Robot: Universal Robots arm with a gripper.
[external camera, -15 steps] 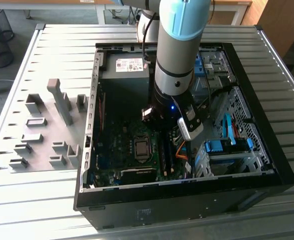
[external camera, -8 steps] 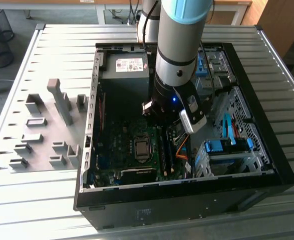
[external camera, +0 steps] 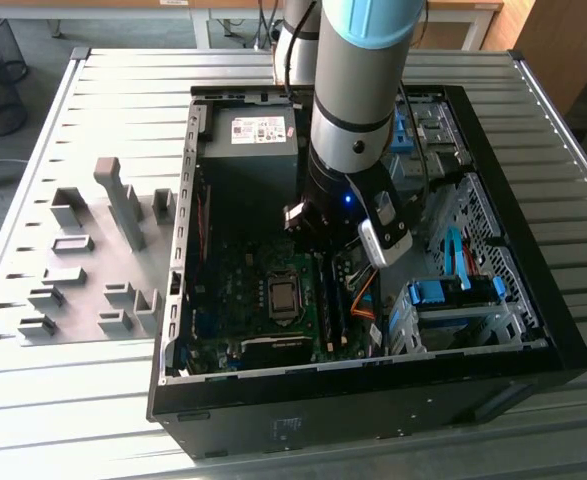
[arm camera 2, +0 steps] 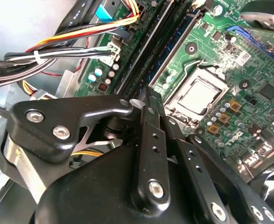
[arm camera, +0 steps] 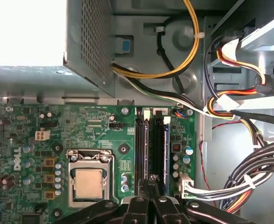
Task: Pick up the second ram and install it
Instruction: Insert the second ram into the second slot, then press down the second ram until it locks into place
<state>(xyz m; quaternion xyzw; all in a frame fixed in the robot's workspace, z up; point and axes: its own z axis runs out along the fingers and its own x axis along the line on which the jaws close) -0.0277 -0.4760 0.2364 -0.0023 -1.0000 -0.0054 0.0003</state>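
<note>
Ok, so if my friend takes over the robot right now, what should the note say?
Hand: shut, fingertips right over the memory slots on the motherboard, beside the processor socket, inside the open computer case.
Second ram: dark sticks sit in the slots; cannot tell which one it is, or whether the hand touches it.
Done: no stick is seen held above the board.
Left: whether the second ram is fully seated is unconfirmed.

- The black end effector (arm camera 2: 148, 100), its fingers pressed together, hangs above the memory slots (arm camera 2: 167, 51).
- A silver processor socket (arm camera 2: 196, 96) sits beside them on the green motherboard (arm camera 2: 249, 70).
</note>
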